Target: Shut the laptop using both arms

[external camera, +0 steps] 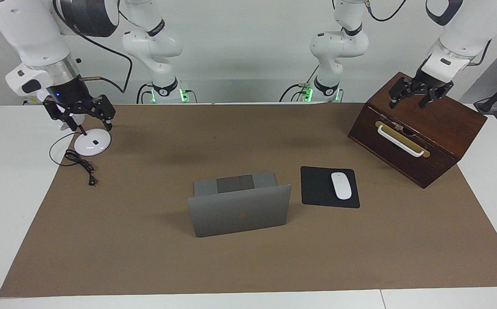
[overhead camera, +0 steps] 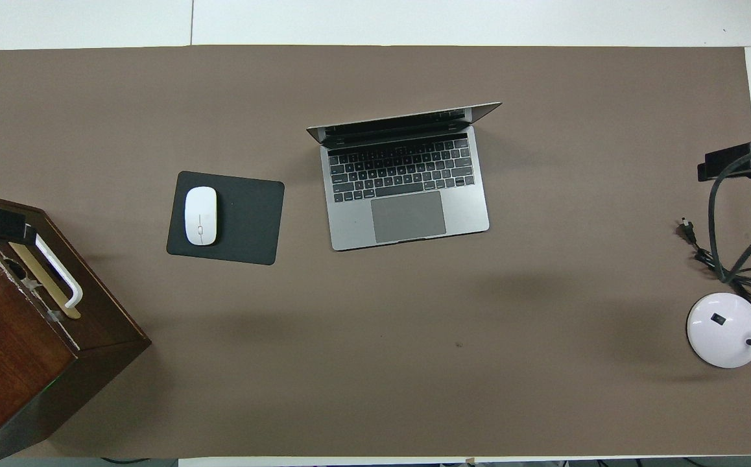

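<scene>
The thin silver-grey metal laptop (external camera: 240,205) is sitting open near the middle of the brown table mat (external camera: 145,257), its lid standing upright with its back turned away from the robots and its keyboard facing them; in the overhead view the black rectangular mouse pad (overhead camera: 239,220) carrying the white oval mouse (overhead camera: 200,216) is lying just beside it at about nine o'clock. The left gripper (external camera: 418,95) is hanging with its jaws spread wide and holding nothing over the top of the dark brown wooden box (external camera: 428,141) with its white handle, at about two o'clock from the laptop in the facing view. The right gripper (external camera: 81,116) is hanging, likewise wide and empty, just above the round white lamp base (external camera: 92,142) with its black cord (external camera: 81,165), at about ten o'clock from the laptop in that view. Both are well apart from the lid, so closing is not yet begun. The main risks are looking like these: one arm pushing the lid sooner or harder than the other, which would be twisting the hinge or spinning the laptop on the mat; a push landing low on the lid, sliding the whole machine toward the robots instead of folding it; the left arm sweeping the mouse off its pad while reaching in; the right arm snagging the cord while leaving the lamp.
</scene>
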